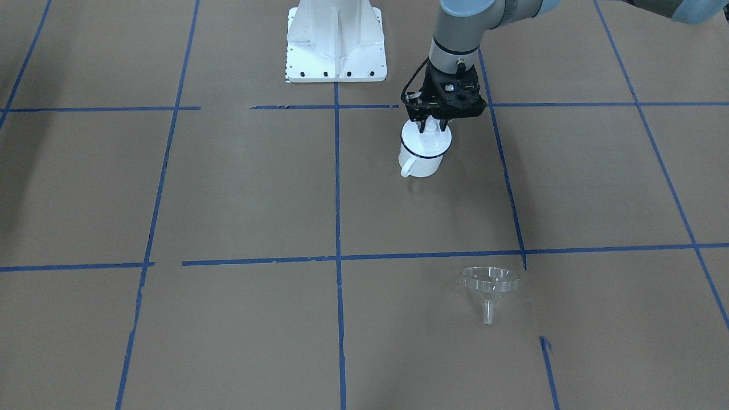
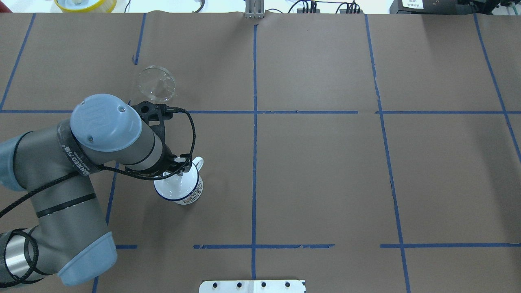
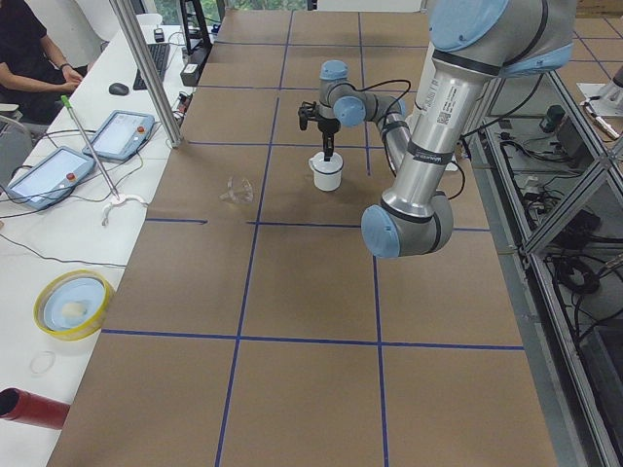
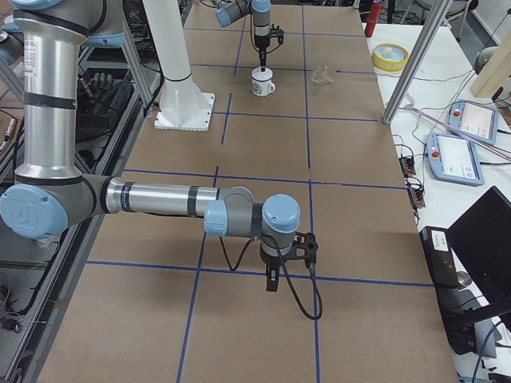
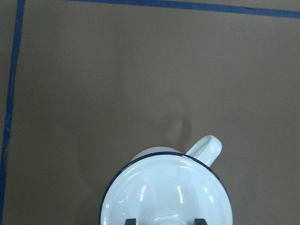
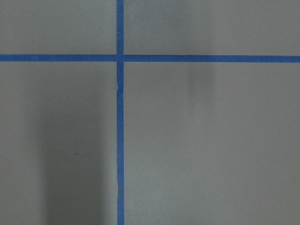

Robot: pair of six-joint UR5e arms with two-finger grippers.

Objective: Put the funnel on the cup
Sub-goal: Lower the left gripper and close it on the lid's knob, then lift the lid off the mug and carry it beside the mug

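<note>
The cup point(image 1: 422, 159) is a white mug with a dark blue rim, standing upright near the robot base, its handle point(image 5: 206, 147) pointing away from the base. A round white lid point(image 5: 164, 187) with a knob covers it. My left gripper point(image 1: 428, 126) is straight above it, with its fingertips point(image 5: 131, 221) apart on either side of the knob and a gap on each side. The clear funnel point(image 1: 490, 285) lies on the paper far from the cup, on the operators' side; it also shows in the overhead view point(image 2: 156, 83). My right gripper point(image 4: 271, 279) hangs over bare paper far away; it is open.
The white base plate point(image 1: 336, 45) sits behind the cup. A yellow bowl point(image 3: 73, 304), a red cylinder point(image 3: 29, 409), tablets and a metal pole point(image 4: 423, 64) stand along the operators' side. Blue tape lines cross the brown paper.
</note>
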